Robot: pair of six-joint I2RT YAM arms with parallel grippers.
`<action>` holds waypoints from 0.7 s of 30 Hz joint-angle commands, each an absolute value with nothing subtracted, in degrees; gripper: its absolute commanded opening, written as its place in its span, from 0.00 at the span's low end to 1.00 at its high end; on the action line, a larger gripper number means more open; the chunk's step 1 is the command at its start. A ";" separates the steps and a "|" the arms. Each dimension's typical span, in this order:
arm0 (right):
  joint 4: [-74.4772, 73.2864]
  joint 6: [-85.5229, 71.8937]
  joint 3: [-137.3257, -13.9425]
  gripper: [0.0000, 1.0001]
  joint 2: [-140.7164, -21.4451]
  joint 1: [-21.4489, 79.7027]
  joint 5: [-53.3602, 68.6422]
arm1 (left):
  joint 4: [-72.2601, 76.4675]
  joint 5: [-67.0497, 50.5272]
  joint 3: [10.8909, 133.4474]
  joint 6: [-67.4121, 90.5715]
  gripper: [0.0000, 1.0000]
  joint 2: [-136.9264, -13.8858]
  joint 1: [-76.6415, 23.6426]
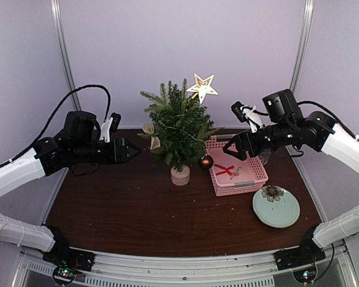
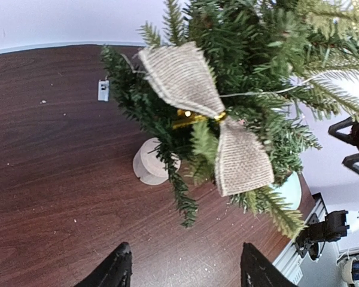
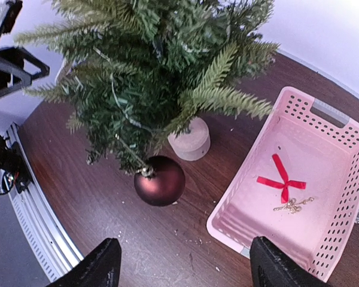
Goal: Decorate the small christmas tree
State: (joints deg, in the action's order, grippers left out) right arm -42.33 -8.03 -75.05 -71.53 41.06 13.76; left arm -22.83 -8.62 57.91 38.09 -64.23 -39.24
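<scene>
small christmas tree (image 1: 178,128): middle of the top view, upright on the table, just left of the pink basket (image 1: 242,190)
table (image 1: 119,203): dark brown wood grain, with small pale crumbs in the wrist views
room: plain pale walls (image 1: 167,42) and two metal posts at the upper left and upper right
cut off: both wrist views lose the top of the tree; the right wrist view loses the right edge of the basket
hard to make out: a small pale tag (image 2: 103,91) on the table at the upper left of the left wrist view; a dark flower-like thing (image 1: 273,192) on the green plate (image 1: 284,216)
tree look: bushy green needles, round pale stump base (image 1: 180,175), gold star (image 1: 202,88) on top, burlap bow (image 2: 206,116) on its left side, dark red ball (image 3: 160,180) hanging low on its right side
basket content: red ribbon (image 3: 281,179) and a small gold piece (image 3: 293,205)
left gripper (image 2: 185,269): left of the tree, fingers apart, nothing between
right gripper (image 3: 182,263): over the basket, fingers apart, nothing between
</scene>
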 commanded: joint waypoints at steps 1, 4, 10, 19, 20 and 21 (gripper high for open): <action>-37.62 -9.99 -77.60 0.77 -72.61 36.28 18.73 | -16.26 -7.96 54.20 40.65 0.61 -63.14 -38.41; -32.70 -14.11 -77.27 0.77 -73.83 31.60 22.28 | -12.97 -8.83 51.50 41.11 0.61 -63.13 -38.47; -26.82 -19.18 -76.24 0.75 -76.95 24.89 24.33 | -2.68 -3.02 41.91 43.33 0.57 -62.59 -39.89; -20.05 -25.74 -75.84 0.71 -82.56 21.01 31.26 | 17.28 3.82 34.46 48.94 0.50 -71.59 -48.50; -19.23 -26.39 -75.99 0.71 -83.05 21.12 32.01 | 17.62 3.75 35.21 48.17 0.50 -72.52 -49.51; -18.55 -26.88 -76.23 0.71 -83.58 21.07 32.69 | 18.24 3.44 35.88 47.50 0.50 -73.73 -50.29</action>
State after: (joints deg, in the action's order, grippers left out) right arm -24.16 -23.03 -76.12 -82.28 21.15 27.70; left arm 6.44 1.43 34.17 47.51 -71.02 -47.33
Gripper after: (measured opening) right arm 0.707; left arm 0.499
